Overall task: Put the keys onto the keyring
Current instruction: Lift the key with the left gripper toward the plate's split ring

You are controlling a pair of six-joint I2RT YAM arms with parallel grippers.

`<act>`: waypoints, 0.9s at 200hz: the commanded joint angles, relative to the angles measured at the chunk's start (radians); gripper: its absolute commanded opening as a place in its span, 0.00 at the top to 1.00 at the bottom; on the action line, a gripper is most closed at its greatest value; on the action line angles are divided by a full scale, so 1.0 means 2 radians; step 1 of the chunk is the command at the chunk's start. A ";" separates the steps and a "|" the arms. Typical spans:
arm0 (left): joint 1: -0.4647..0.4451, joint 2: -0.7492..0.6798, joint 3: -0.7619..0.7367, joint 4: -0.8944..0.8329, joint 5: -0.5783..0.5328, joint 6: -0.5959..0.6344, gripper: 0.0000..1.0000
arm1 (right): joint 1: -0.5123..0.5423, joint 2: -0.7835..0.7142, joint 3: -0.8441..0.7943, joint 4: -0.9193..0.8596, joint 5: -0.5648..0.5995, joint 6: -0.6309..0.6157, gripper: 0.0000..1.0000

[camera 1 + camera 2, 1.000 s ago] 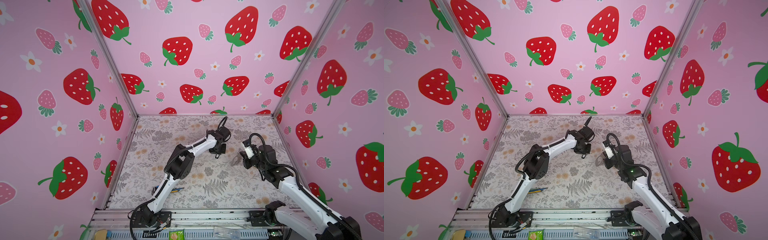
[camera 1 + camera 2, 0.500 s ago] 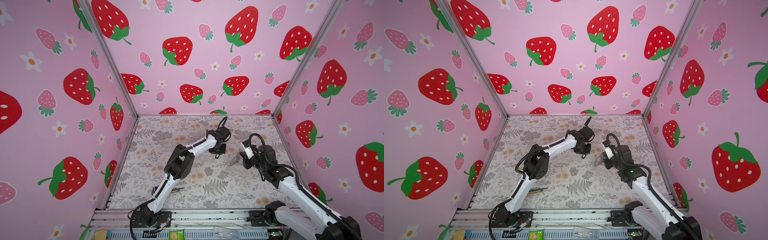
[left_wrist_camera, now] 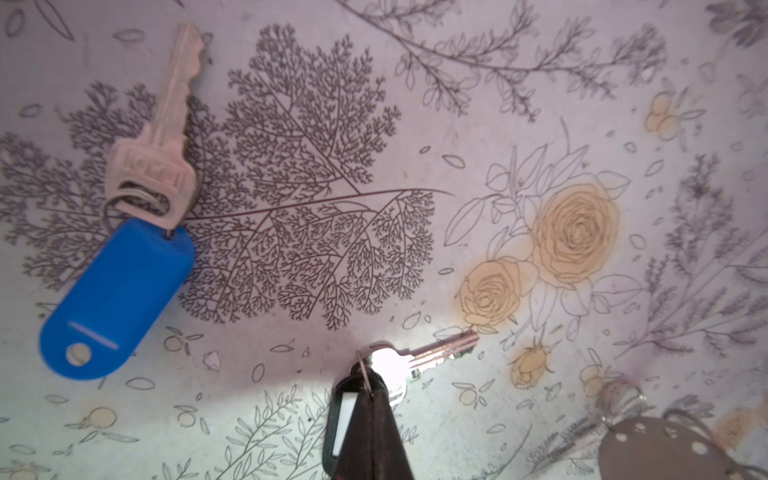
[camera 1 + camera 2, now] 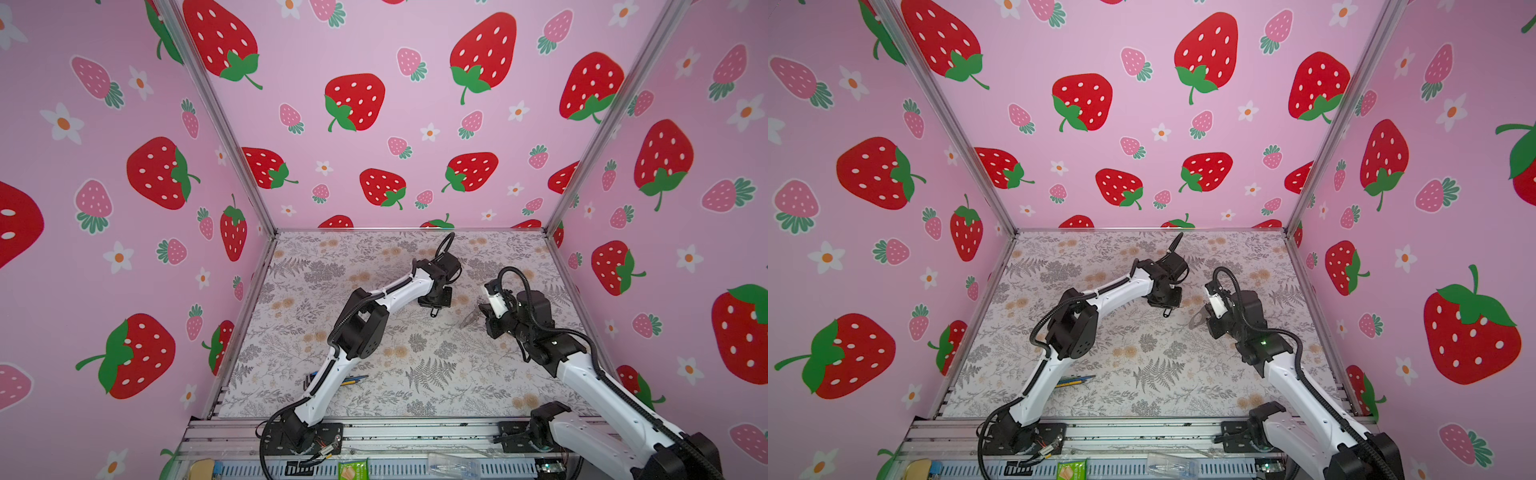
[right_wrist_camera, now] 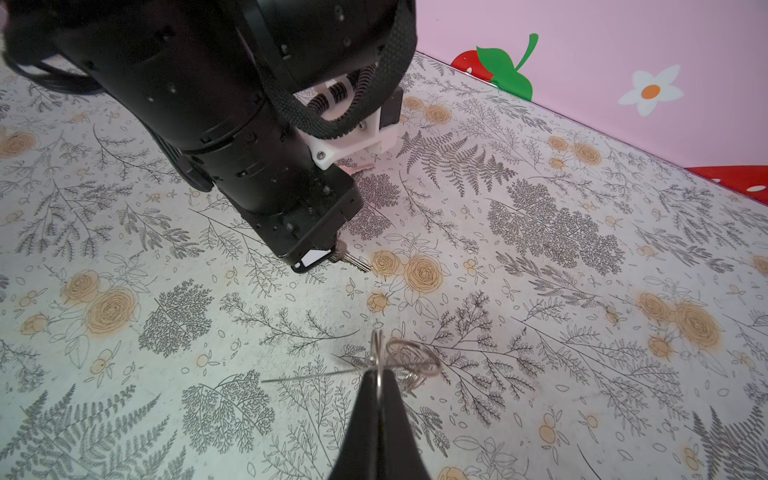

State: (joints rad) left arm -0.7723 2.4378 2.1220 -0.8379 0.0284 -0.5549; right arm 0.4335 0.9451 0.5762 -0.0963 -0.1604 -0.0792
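Heads up: your left gripper (image 3: 370,386) is clamping tight on the tag end of the black-tagged key (image 3: 444,347). The white-centred tag is sitting right alongside the closed jaws and the silver blade is poking out past the tips. It's hanging low over the table (image 3: 498,83), around the middle and a bit toward the far edge, and I can't tell if the blade is touching. The blue-tagged key (image 3: 120,291) isn't in anybody's jaws. It's lying flat on the table, well apart from the left fingertips, with its blade pointing away from its tag. Your right gripper (image 5: 377,376) is pinching shut too, and it's holding the keyring (image 5: 411,357) by one of the small metal rings. The ring is running straight in between the tips, the other rings are bunching just beside them, and the flat holder is sticking out sideways, showing edge-on. In both top views the keyring is hanging off the right jaws toward the left gripper, near it but apart, on the side closer to the table's right edge.
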 commanded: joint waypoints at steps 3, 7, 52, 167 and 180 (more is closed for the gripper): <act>0.004 -0.011 -0.017 0.007 0.000 -0.010 1.00 | -0.003 0.001 -0.003 0.013 -0.007 0.003 0.98; 0.005 -0.012 -0.019 0.009 0.001 -0.010 1.00 | -0.003 0.001 -0.003 0.013 -0.008 0.003 0.98; 0.006 -0.031 -0.043 0.025 -0.001 -0.009 1.00 | -0.003 0.000 -0.006 0.013 -0.009 0.008 0.98; 0.004 -0.066 -0.084 0.041 -0.028 -0.016 1.00 | -0.003 0.006 -0.006 0.017 -0.011 0.009 0.99; 0.005 -0.064 -0.082 0.039 -0.029 -0.018 1.00 | -0.003 0.008 -0.006 0.017 -0.012 0.009 0.99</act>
State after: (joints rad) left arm -0.7612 2.3249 1.9583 -0.7406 -0.0006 -0.5732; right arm 0.4335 0.9550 0.5682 -0.0864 -0.1699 -0.0746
